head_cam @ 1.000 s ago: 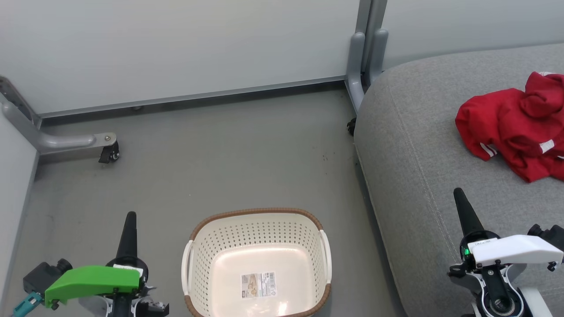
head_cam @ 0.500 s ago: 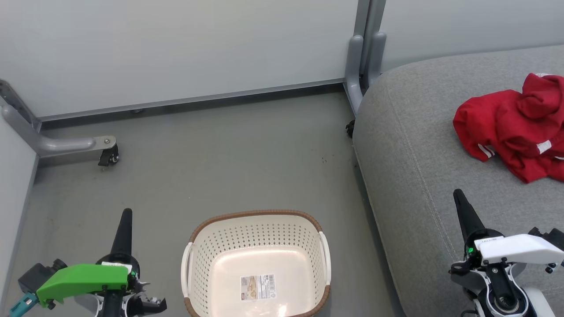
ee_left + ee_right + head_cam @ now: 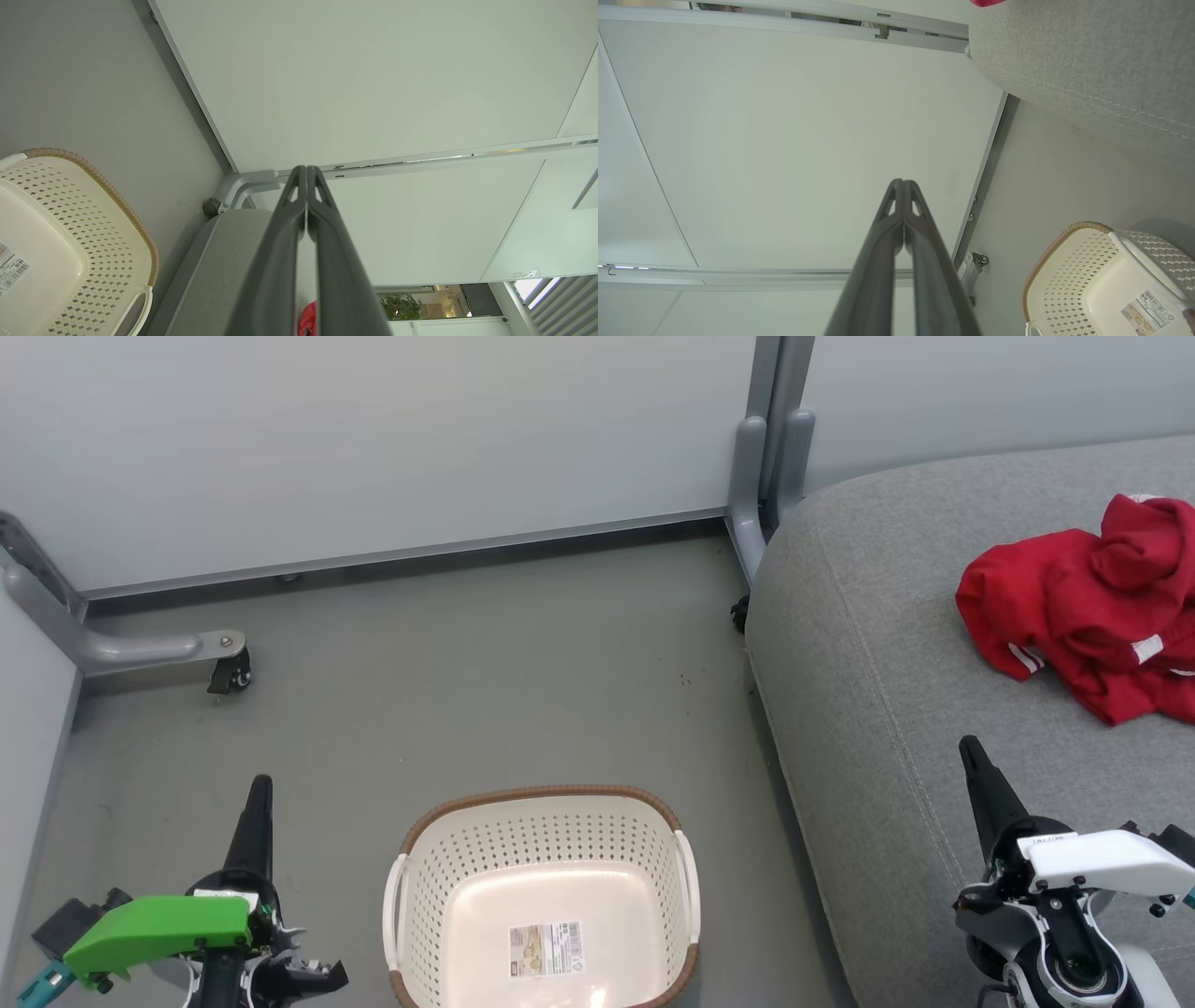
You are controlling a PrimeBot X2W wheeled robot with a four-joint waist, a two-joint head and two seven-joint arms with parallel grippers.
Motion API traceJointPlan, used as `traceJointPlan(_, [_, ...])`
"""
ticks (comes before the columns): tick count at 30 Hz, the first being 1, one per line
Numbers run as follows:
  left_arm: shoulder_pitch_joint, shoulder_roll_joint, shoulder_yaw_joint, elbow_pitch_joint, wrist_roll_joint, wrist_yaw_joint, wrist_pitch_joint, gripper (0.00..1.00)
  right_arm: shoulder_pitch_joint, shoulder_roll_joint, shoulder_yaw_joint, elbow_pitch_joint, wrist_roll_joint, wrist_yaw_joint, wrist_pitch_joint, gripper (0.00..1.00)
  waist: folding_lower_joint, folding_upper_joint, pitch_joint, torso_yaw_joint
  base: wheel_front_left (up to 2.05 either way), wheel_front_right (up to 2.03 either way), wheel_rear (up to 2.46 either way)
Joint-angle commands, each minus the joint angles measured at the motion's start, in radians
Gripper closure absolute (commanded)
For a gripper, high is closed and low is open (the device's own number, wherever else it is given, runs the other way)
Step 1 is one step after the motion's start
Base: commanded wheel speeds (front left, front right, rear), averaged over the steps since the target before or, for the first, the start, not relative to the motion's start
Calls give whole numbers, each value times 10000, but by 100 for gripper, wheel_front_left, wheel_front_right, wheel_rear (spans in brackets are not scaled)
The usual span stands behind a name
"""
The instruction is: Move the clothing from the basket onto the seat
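Note:
The red clothing point(image 3: 1088, 607) lies crumpled in a heap on the grey seat point(image 3: 896, 691) at the right edge of the head view; a sliver of clothing point(image 3: 307, 319) shows beyond the left fingers in the left wrist view. The cream basket point(image 3: 541, 896) with its brown rim stands on the floor at the bottom centre, holding nothing but a paper label on its bottom. My left gripper point(image 3: 262, 782) hangs shut over the floor, left of the basket. My right gripper point(image 3: 969, 745) is shut above the seat's front part, well short of the clothing. Both hold nothing.
Pale partition panels point(image 3: 373, 439) close off the back, with grey metal feet on castors point(image 3: 229, 667) at the left and a post point(image 3: 766, 457) beside the seat's corner. Grey floor point(image 3: 467, 681) lies between the basket and the panels.
The head view has shifted slightly, so everything sits a little lower and to the left. Both grippers are in nearly the same places, still shut.

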Motion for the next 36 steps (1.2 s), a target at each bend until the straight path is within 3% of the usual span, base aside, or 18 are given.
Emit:
traceJointPlan(1, [-202,55,94,-10,-231,-109,39,100,-120,-4,-55,28,213,4,75,100,0,-1,-9,-4,0,0,0])
traceJointPlan(19, [-334,11,380,182,-1357,-282,416,100,-235,66,-232,314,1371,4,436,100,0,-1,-115,-48,0,0,0])
traceJointPlan(36, [-322,-59,450,181,-1233,-276,468,100,-218,116,-298,314,1259,4,476,100,0,-1,-117,-48,0,0,0])
